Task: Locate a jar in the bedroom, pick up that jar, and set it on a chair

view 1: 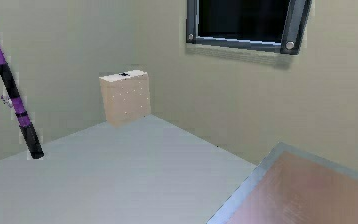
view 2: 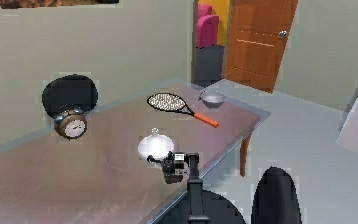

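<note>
Clock and racket lie on table, chair behind.

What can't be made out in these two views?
- Arm side view: whether the pincer holds or touches the pale round thing; it stands on the table right at the pincer.
- Same view: whether that thing is a jar; too small.
- Same view: the wall picture, cut by the top edge.
- Forward view: the window, cut by the top edge.

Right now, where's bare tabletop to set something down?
Bare: the table toward the arm side view's left, below the alarm clock; also between clock and racket. Crowded: racket and bowl at the far corner, pale round thing mid-table.
</note>
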Robot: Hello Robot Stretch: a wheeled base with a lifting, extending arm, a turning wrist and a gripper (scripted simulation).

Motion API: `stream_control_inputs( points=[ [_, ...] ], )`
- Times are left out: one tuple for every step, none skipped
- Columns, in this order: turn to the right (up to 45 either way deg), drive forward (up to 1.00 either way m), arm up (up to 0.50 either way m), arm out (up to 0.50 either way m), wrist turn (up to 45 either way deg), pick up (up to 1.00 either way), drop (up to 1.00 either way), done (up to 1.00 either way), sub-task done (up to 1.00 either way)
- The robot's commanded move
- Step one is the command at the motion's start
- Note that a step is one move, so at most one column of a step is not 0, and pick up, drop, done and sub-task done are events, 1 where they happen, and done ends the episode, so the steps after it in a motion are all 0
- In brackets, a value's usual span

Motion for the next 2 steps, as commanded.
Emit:
stream_control_inputs(
  points=[
    [0.0, 0.00, 0.10, 0.00, 0.0, 0.00, 0.00, 0.00, 0.00],
    [0.0, 0.00, 0.26, 0.00, 0.0, 0.00, 0.00, 0.00, 0.00]
  ],
)
